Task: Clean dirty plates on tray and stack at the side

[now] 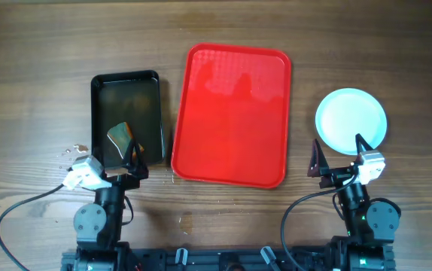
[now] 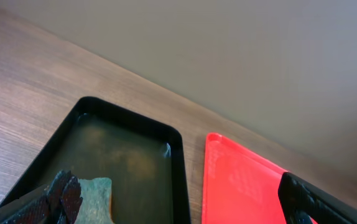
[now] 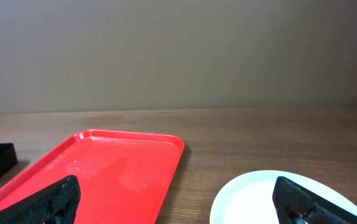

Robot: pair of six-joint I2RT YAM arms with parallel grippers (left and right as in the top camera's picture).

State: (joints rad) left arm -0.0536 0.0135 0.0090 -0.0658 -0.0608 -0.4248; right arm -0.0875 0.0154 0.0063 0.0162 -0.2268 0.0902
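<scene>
The red tray (image 1: 232, 113) lies at the table's middle with nothing on it; it also shows in the left wrist view (image 2: 241, 186) and the right wrist view (image 3: 104, 171). A pale light-blue plate stack (image 1: 351, 120) sits on the table to the tray's right, also in the right wrist view (image 3: 259, 202); how many plates it holds I cannot tell. My left gripper (image 1: 128, 162) is open and empty at the near edge of the black tray. My right gripper (image 1: 339, 162) is open and empty, just in front of the plates.
A black tray with water (image 1: 126, 117) stands left of the red tray, a sponge (image 1: 120, 135) lying in it, also in the left wrist view (image 2: 97, 193). Water drops (image 1: 73, 150) lie on the wood left of it.
</scene>
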